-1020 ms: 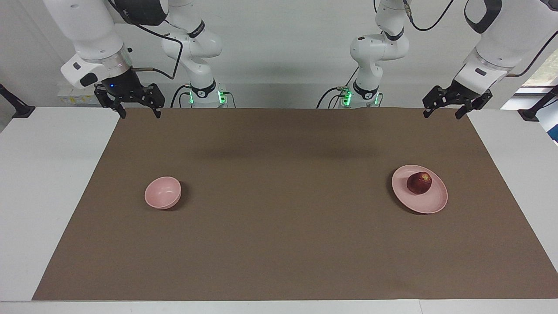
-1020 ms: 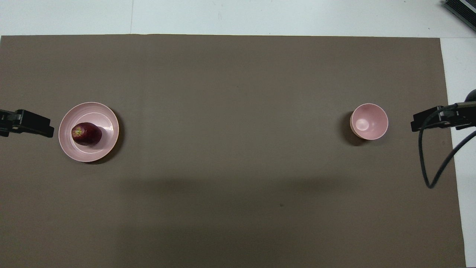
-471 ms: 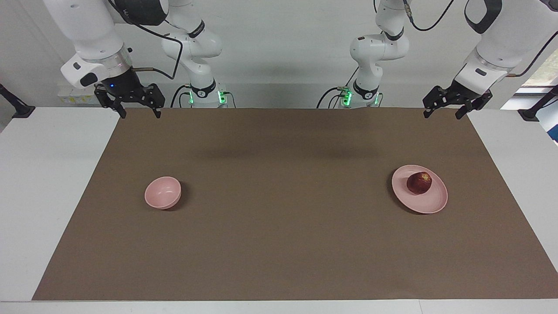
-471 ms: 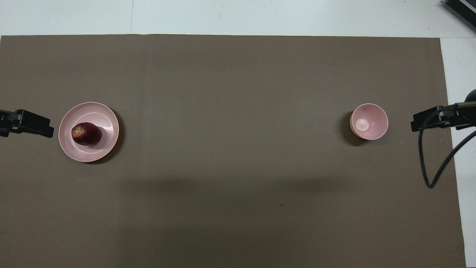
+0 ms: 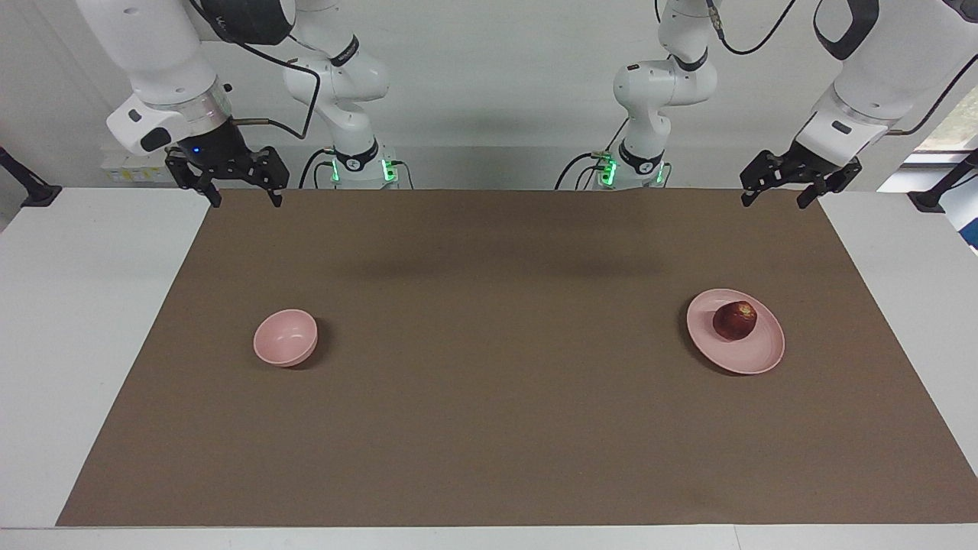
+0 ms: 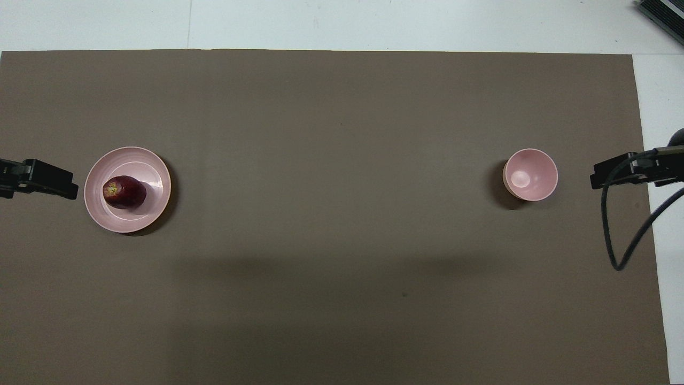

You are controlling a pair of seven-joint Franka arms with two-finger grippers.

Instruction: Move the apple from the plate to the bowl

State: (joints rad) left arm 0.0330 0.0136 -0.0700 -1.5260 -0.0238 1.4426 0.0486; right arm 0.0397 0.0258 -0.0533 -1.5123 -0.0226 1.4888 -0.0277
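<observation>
The dark red apple (image 5: 735, 320) lies on the flat pink plate (image 5: 752, 356) toward the left arm's end of the table. It also shows in the overhead view (image 6: 124, 192) on the plate (image 6: 156, 174). The deep pink bowl (image 5: 285, 337) stands empty toward the right arm's end, and shows in the overhead view too (image 6: 530, 174). My left gripper (image 5: 773, 202) hangs open and empty over the mat's edge at its own end, apart from the plate. My right gripper (image 5: 246, 202) hangs open and empty over the mat's edge at its end, apart from the bowl.
A brown mat (image 5: 489, 412) covers most of the white table (image 5: 76, 321). A black cable (image 6: 614, 240) loops down from the right arm over the mat's edge. A dark object (image 6: 662, 13) lies at the table's corner.
</observation>
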